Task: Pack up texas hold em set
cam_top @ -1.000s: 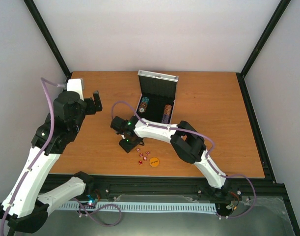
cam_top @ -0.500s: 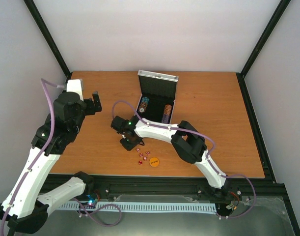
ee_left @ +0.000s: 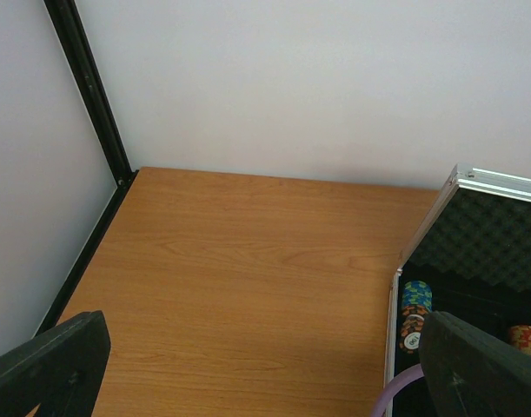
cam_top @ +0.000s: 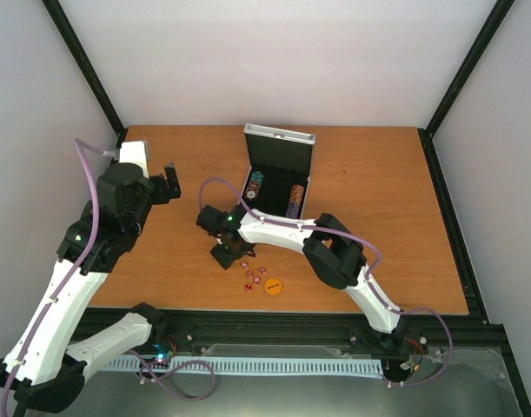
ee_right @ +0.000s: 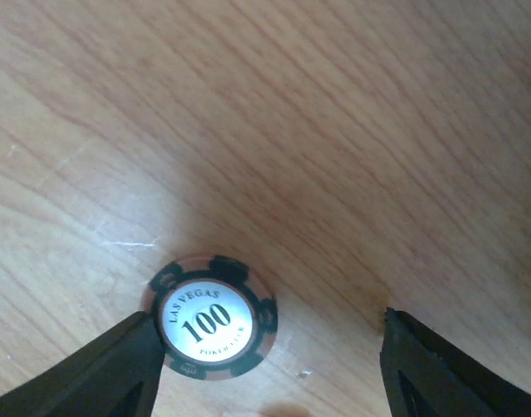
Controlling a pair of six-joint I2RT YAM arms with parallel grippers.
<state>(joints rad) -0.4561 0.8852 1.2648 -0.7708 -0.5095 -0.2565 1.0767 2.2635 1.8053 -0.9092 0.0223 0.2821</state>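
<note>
Packing of the hold 'em set, one loose chip in hand's reach. In the right wrist view a single poker chip [ee_right: 213, 317], marked "LAS VEGAS 100", lies flat on the tabletop [ee_right: 352, 130] at lower left of the frame. The right end effector [ee_right: 271, 332] stands released around it, one finger close against the chip's left rim and the other well apart at lower right. The chip looks thin, rigid, light and smooth-edged; lying flat it offers only its rim, so the likely hold is a pinch straight across the diameter, low against the wood, where it may slip or tip. In the top view the open case [cam_top: 280, 135] sits at upper centre with two rows of stacked chips [cam_top: 255, 184] inside. The red dice [cam_top: 253, 276] and the orange disc [cam_top: 273, 285] lie loose at lower centre. The left end effector [ee_left: 261, 326] hangs released, grasping nothing. Hidden or unclear: the loose chip is covered by the right wrist in the top view. Both fingertips are visible in the wrist view, but actual contact with the rim cannot be told. No card deck or case handle can be made out.
</note>
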